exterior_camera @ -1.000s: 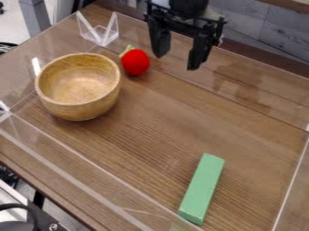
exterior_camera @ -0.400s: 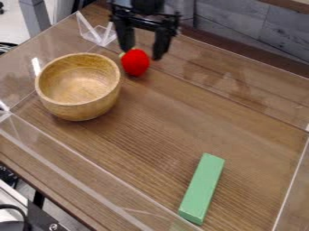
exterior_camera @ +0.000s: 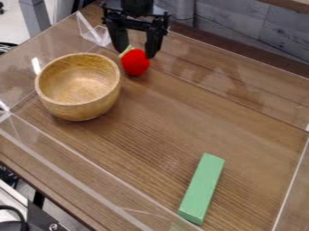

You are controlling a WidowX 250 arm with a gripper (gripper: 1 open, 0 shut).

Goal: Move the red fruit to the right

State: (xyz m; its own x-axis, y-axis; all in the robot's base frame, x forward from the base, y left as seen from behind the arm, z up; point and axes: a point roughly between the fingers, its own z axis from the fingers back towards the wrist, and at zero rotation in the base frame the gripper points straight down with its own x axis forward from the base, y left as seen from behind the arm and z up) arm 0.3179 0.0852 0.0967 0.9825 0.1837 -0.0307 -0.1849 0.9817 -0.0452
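The red fruit, small and round, lies on the wooden table just right of the wooden bowl's far rim. My black gripper hangs directly above it, pointing down. Its two fingers stand open, one on each side above the fruit, with nothing between them. The fruit's upper edge sits right under the fingertips; whether they touch it I cannot tell.
A wooden bowl stands at the left. A green block lies near the front right. Clear acrylic walls ring the table, with a folded clear piece at the back left.
The gripper has moved left and come down, from right of the fruit to directly over it. Its jaws stayed open. The fruit has not moved.
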